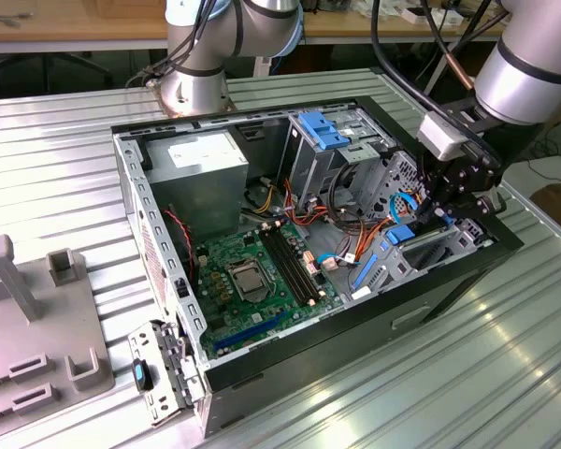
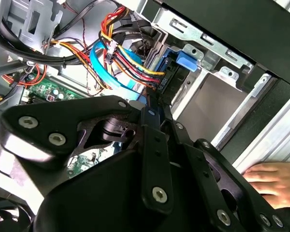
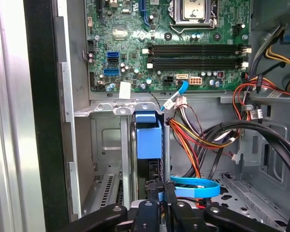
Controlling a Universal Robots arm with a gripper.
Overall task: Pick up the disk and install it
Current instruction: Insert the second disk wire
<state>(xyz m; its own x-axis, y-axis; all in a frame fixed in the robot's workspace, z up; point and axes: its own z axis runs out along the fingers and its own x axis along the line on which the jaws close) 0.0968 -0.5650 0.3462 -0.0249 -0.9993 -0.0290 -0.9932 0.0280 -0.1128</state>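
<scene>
The disk (image 1: 400,234) stands on edge in the low drive bay at the exterior view's right end of the open computer case (image 1: 262,360). Its blue end tab (image 3: 148,137) points toward the motherboard. My gripper (image 1: 437,213) reaches down into that bay from above. In both wrist views the black fingers (image 3: 157,193) close from either side on the disk's thin edge, so my gripper (image 3: 160,186) is shut on it. In the second wrist view the disk (image 2: 183,60) lies against the bay's metal wall just past my gripper (image 2: 152,99).
Orange, red and blue cables (image 3: 198,186) crowd beside the bay. The motherboard (image 1: 252,276), the power supply (image 1: 201,159) and a tall metal cage with a blue bracket (image 1: 323,129) fill the case. A person's hand (image 2: 270,176) rests outside the case wall. A grey fixture (image 1: 37,318) stands at the exterior view's left.
</scene>
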